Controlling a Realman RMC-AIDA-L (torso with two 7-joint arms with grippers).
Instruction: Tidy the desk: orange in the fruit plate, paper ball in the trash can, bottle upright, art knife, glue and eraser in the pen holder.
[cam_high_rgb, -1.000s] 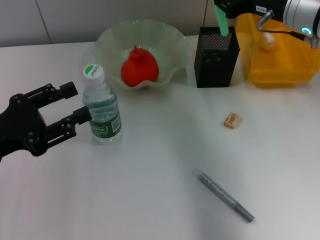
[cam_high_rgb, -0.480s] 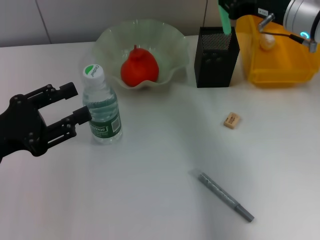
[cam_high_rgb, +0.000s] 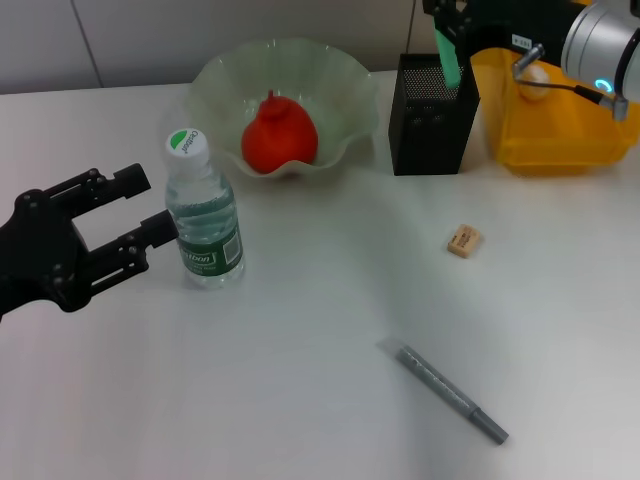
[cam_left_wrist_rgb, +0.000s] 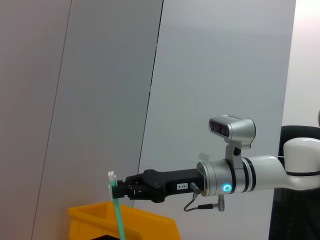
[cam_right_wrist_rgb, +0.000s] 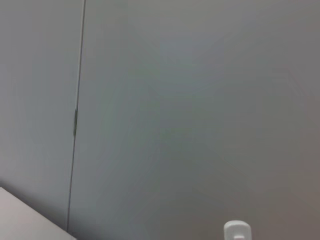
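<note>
Two arms, right tool (cam_high_rgb: 447, 35) gripping green stick (cam_high_rgb: 447, 55) over pen holder (cam_high_rgb: 430, 115), left tool (cam_high_rgb: 150, 205) open beside bottle (cam_high_rgb: 203, 225)

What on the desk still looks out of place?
The eraser and a grey pen-like tool lie loose on the table. The orange sits in the plate, the bottle stands upright, and nothing looks spilled.

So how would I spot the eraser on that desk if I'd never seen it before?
Start at the black mesh pen holder at the back of the white desk, then come toward the front and a little to the robot's right. The eraser lies alone on the bare surface there. It is a small tan block with dark printing, unlike the long grey pen-like tool nearer the front.
</note>
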